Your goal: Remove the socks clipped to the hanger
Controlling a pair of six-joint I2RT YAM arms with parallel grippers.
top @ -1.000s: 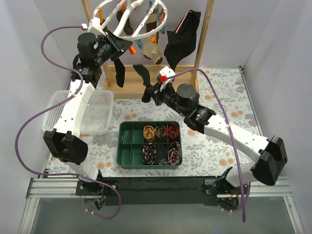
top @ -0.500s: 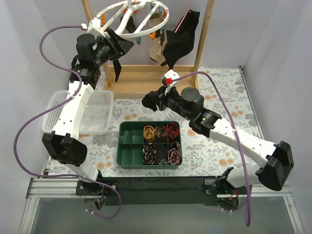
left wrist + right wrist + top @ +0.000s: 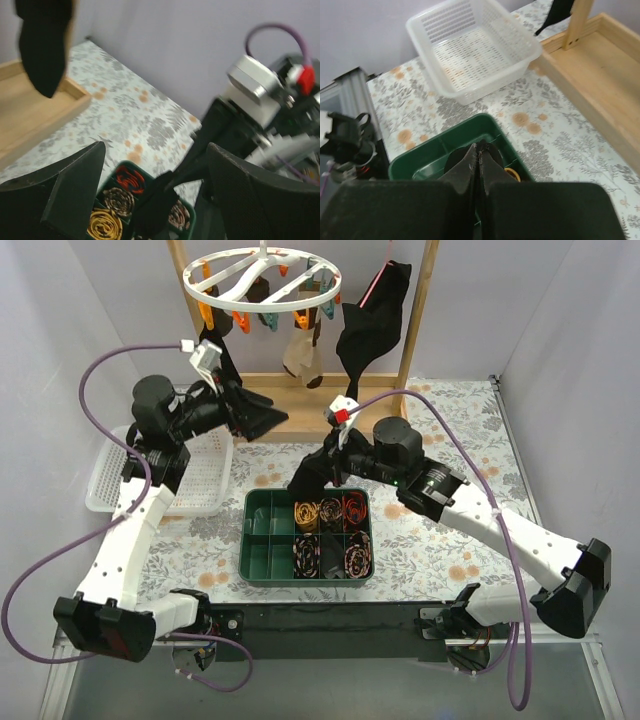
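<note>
The white ring hanger [image 3: 262, 280] hangs at the top with orange and teal pegs. A tan sock [image 3: 300, 352] and a black sock [image 3: 226, 358] are clipped to it; a large black garment shows in the left wrist view. My left gripper [image 3: 272, 418] is below the hanger, and its jaws [image 3: 156, 147] stand wide open with nothing between them. My right gripper [image 3: 328, 458] is shut on another black sock [image 3: 308, 478], which dangles over the green tray's far edge. In the right wrist view the fingertips [image 3: 479, 150] pinch that sock [image 3: 456, 162].
A green divided tray [image 3: 255, 552] holds rolled patterned bundles [image 3: 330, 540]. The white slotted basket [image 3: 105, 475] sits at the left, partly under my left arm. A large black garment with a pink strip [image 3: 372, 320] hangs on the wooden frame [image 3: 418, 310], whose base [image 3: 600, 65] lies behind.
My left gripper opened and dropped down and away from the hanger, which swung back level. My right gripper carried its black sock down toward the green tray.
</note>
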